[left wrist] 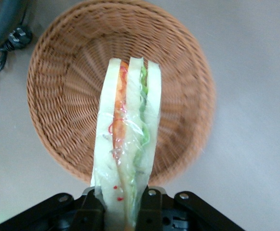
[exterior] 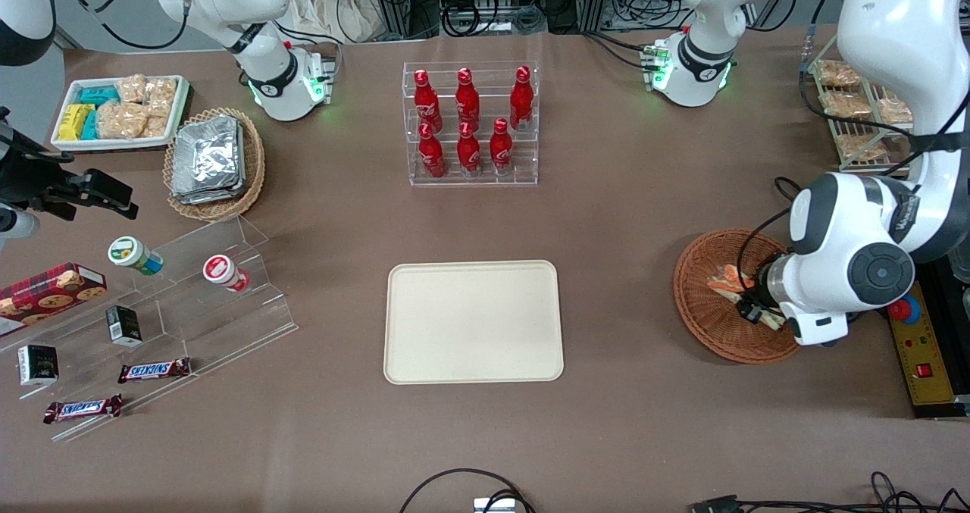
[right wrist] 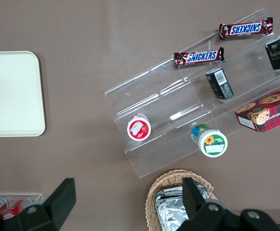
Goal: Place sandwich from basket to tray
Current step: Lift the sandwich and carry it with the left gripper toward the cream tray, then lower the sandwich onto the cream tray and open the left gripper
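The gripper (left wrist: 123,204) is clamped on the sandwich (left wrist: 127,144), its two black fingers (left wrist: 152,207) pressed against the outer bread slices at the wedge's wide end. In the wrist view the sandwich hangs above the basket (left wrist: 58,96), its clear wrap creased over the orange-red and green filling, its narrow tip reaching over the basket's woven floor; whether the tip touches the weave is hard to say from this angle.

Taking the tray (exterior: 474,322) as the landmark and reading the front view from left to right: the clear stepped stand (exterior: 227,286) with two small cups lies toward the parked arm's end of the table. The tray itself sits bare at the middle, with the rack of red bottles (exterior: 470,123) farther from the camera than it. The basket (exterior: 705,301) lies toward the working arm's end, well apart from the tray, with the gripper (exterior: 750,301) and sandwich (exterior: 729,279) over it.
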